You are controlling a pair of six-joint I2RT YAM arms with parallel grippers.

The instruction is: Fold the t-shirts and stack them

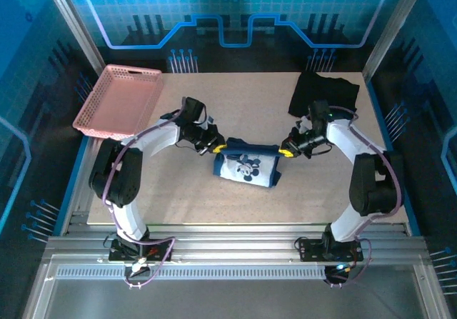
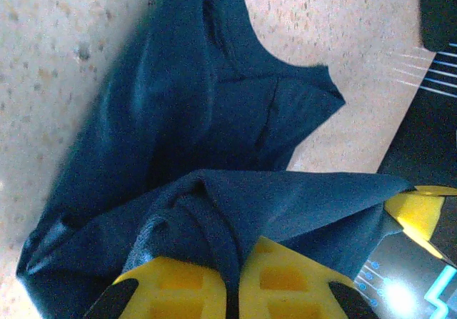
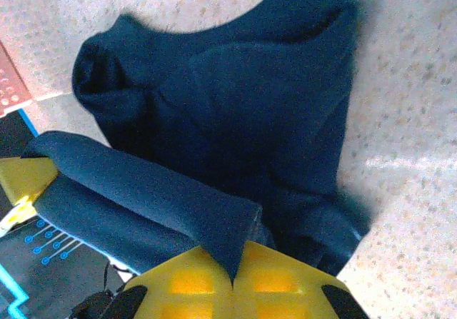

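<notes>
The navy blue t-shirt (image 1: 247, 167) with a white graphic print hangs partly folded at mid-table, stretched between both grippers. My left gripper (image 1: 218, 146) is shut on its left top corner, and cloth is pinched between the yellow fingers (image 2: 285, 280). My right gripper (image 1: 285, 150) is shut on the right top corner, with a fold of navy blue t-shirt (image 3: 178, 198) caught in the yellow fingers (image 3: 186, 283). More navy blue t-shirt (image 2: 193, 119) drapes onto the table below. The black t-shirt (image 1: 325, 90) lies at the back right, loosely folded.
A pink perforated basket (image 1: 120, 99) sits at the back left corner of the table (image 1: 250, 98). Metal frame posts stand at the back corners, and rails run along the near edge by the arm bases.
</notes>
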